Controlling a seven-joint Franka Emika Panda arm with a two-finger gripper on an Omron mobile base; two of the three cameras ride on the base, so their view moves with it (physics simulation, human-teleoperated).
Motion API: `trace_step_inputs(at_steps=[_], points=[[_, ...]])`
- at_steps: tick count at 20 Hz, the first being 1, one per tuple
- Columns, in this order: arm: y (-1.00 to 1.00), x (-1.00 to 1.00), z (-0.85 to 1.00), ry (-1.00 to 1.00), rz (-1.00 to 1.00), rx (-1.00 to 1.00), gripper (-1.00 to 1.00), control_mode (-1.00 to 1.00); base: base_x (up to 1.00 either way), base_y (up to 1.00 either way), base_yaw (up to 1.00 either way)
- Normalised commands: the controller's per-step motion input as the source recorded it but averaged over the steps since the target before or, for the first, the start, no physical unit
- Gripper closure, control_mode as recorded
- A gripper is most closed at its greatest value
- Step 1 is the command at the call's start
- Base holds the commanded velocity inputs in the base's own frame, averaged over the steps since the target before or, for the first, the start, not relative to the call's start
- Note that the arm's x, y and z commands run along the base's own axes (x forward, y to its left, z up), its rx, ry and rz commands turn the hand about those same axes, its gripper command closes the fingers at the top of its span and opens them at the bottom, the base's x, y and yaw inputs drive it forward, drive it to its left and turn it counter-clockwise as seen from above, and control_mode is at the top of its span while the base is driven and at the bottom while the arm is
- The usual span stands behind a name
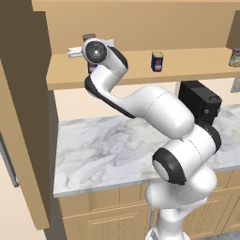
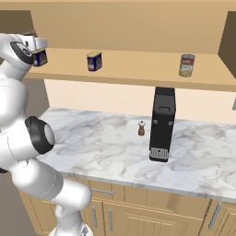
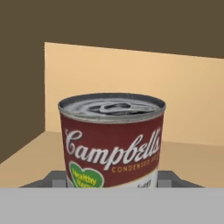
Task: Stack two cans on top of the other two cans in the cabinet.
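My gripper [image 3: 112, 179] is shut on a tall red-and-white can [image 3: 112, 140], which sits upright between the fingers. In the base views the gripper [image 1: 88, 43] holds this can [image 2: 31, 34] at the left end of the cabinet shelf [image 1: 140, 70], directly over a short dark blue can [image 2: 40, 57]. I cannot tell whether the two cans touch. A second short blue can [image 1: 157, 61] stands mid-shelf, also seen from the right [image 2: 94, 61]. Another tall can [image 2: 186, 65] stands far right on the shelf.
The cabinet's brown side panel [image 1: 23, 93] rises close on the left of the hand. Below the shelf lies a marble counter [image 1: 103, 150] with a black coffee machine [image 2: 162, 124] and a small brown shaker [image 2: 141, 128].
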Motion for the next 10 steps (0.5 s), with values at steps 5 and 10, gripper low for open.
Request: trace_step_inputs(at_steps=[5,10], points=[[-0.04,0.03,-0.01,0.0,0.0,0.0,1.0,-1.0,0.0,0.0,0.0],[0.0,0.0,-0.11,0.01,0.0,0.0,1.0,-1.0,0.0,0.0,0.0]])
